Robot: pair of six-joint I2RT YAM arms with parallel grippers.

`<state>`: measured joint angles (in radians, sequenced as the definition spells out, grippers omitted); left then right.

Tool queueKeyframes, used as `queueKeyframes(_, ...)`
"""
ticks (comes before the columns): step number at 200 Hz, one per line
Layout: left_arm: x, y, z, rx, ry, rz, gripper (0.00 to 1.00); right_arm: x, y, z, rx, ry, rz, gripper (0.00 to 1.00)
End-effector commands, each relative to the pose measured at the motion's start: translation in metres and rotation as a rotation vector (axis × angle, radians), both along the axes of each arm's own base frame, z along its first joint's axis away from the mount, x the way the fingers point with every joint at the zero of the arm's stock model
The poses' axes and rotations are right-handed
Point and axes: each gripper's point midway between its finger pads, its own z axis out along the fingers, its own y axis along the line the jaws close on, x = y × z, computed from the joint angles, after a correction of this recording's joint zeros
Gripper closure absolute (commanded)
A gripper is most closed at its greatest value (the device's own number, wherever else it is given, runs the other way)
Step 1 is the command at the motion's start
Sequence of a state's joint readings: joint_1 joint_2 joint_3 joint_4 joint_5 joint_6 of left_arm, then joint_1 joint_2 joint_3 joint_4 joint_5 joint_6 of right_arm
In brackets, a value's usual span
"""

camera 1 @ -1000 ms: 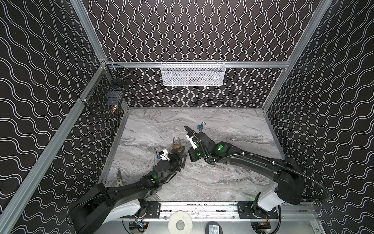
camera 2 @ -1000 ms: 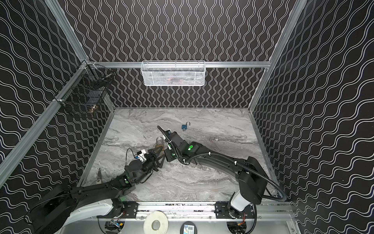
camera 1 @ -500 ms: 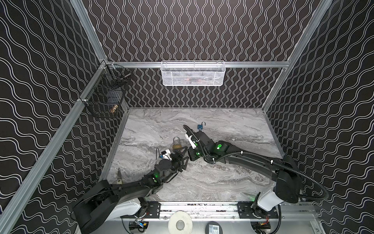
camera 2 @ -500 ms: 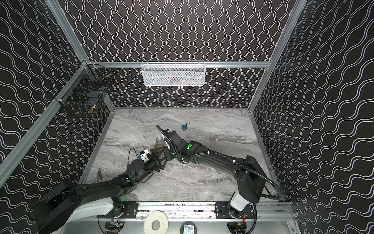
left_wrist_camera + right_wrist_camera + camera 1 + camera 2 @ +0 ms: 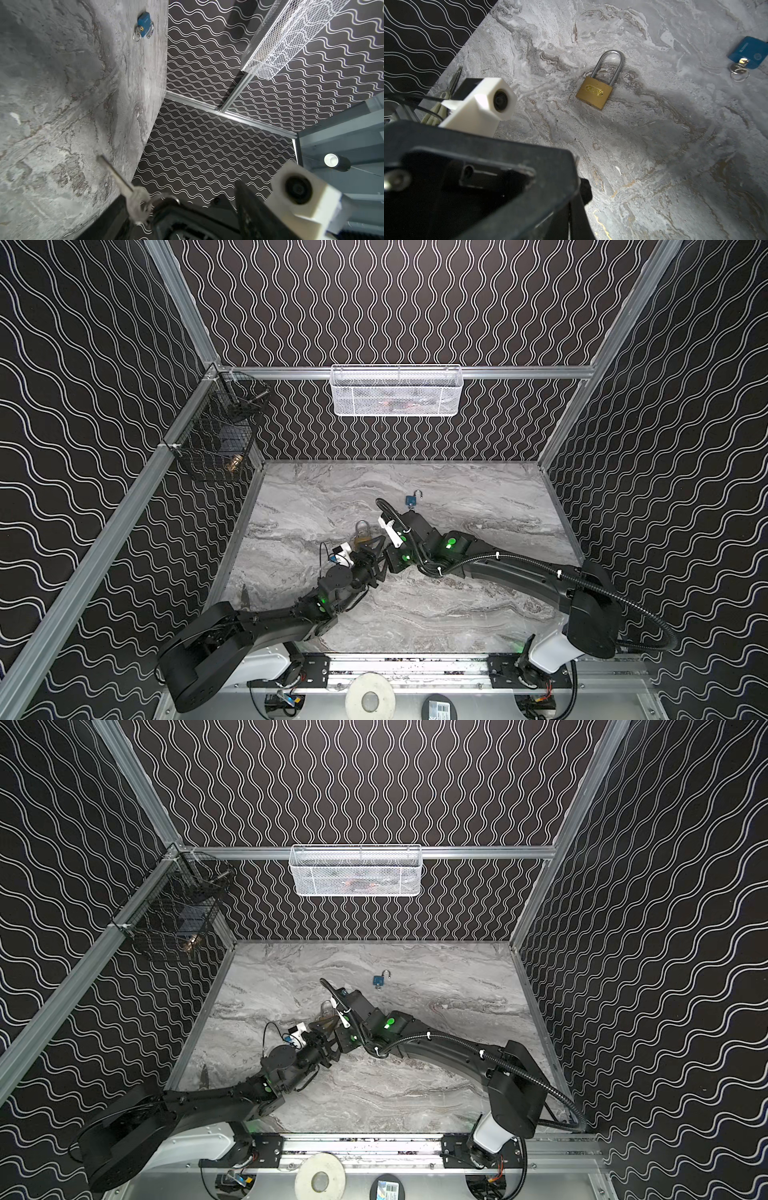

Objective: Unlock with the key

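Key (image 5: 116,178), from the left wrist, juts out mid-table, holder unclear; in both top views the spread left gripper (image 5: 375,549) faces the closed right gripper (image 5: 387,559) just near of the padlock (image 5: 362,533), flat in the right wrist view.

1. The place is a robot lab test cell: a booth whose walls (image 5: 415,302) carry black wavy-line covering on an aluminium frame (image 5: 519,372).
2. A left arm (image 5: 270,622) and a right arm (image 5: 519,576) stand on a rail (image 5: 407,662) at the front of a marble-look bench (image 5: 436,614).
3. A white mesh basket (image 5: 345,398) and a black wire basket (image 5: 195,456) hang from the frame.
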<state>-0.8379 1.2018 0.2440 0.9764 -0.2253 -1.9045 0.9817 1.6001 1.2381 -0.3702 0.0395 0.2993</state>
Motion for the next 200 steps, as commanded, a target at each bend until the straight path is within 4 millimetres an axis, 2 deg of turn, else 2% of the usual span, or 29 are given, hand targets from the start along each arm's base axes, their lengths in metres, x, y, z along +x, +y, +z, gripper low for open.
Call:
queueKeyframes(1,0.001,0.006,-0.001,0.017,-0.011,0.024,0.31,0.000,0.002,0.006,0.025,-0.007,-0.003,1.00)
queueKeyframes(68,-0.001,0.012,-0.002,0.043,-0.007,0.038,0.39,-0.003,-0.003,0.008,0.022,-0.011,-0.005,1.00)
queueKeyframes(99,-0.001,0.013,-0.001,0.042,-0.018,0.042,0.49,-0.004,-0.004,0.010,0.028,-0.012,-0.005,1.00)
queueKeyframes(200,0.004,0.009,0.000,0.025,-0.044,0.042,0.64,-0.006,-0.006,0.015,0.031,-0.019,0.002,1.00)
